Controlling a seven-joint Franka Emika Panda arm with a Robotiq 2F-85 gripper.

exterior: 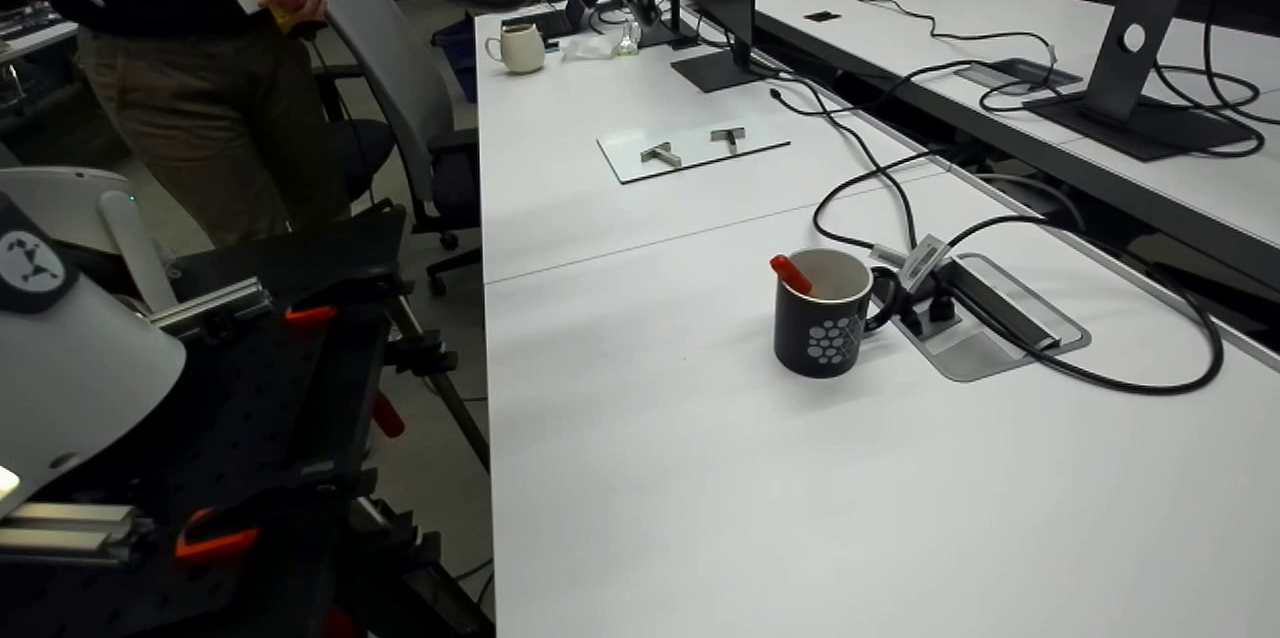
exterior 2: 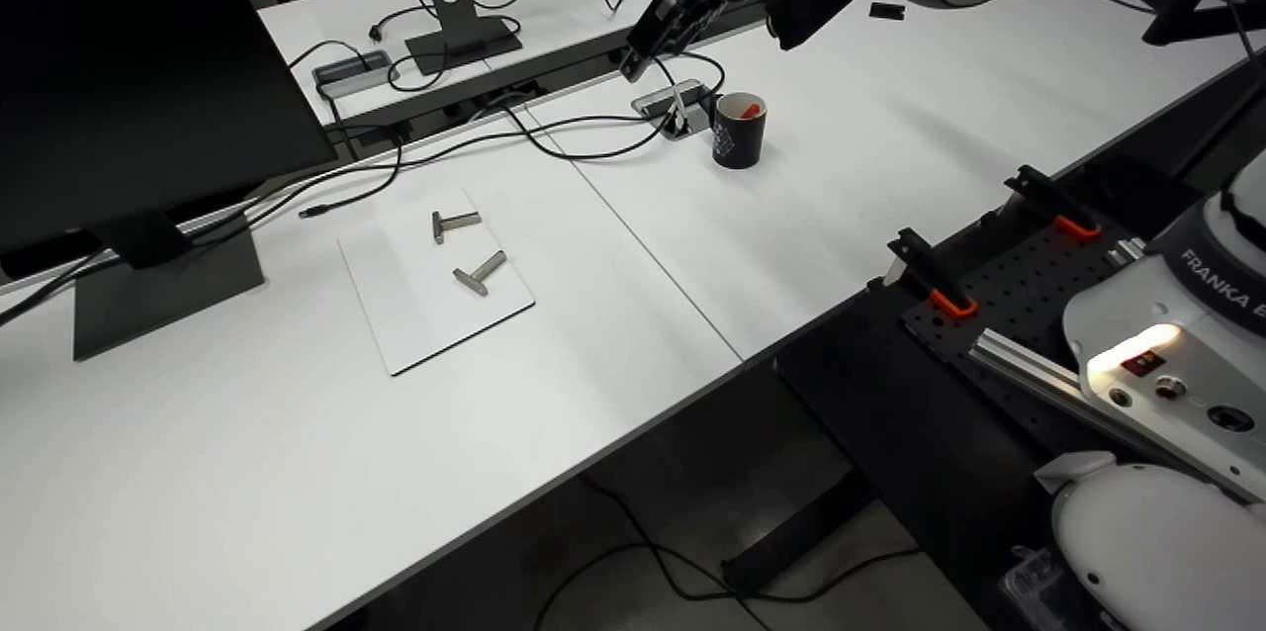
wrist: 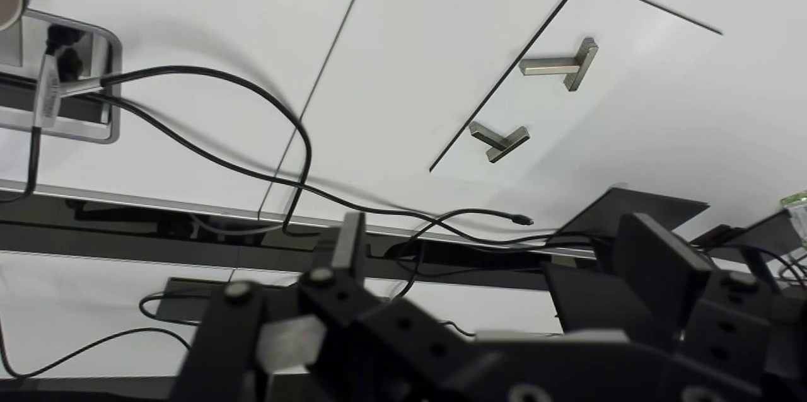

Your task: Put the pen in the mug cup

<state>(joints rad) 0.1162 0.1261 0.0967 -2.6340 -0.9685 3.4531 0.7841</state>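
White worktop (exterior: 620, 458) stretching away, and raised clear of it hangs the pincer (wrist: 495, 235), spread wide, nothing pinched; further out, well apart, stands the mug cup (exterior: 800, 326), upright, and yes, the pen (exterior: 791, 275) is in it, tilted, red end poking over the rim, so the job looks done; that pen should be light, stiff, perhaps slippery, and any grasp wants that protruding end, easy on the likely breakable mug cup
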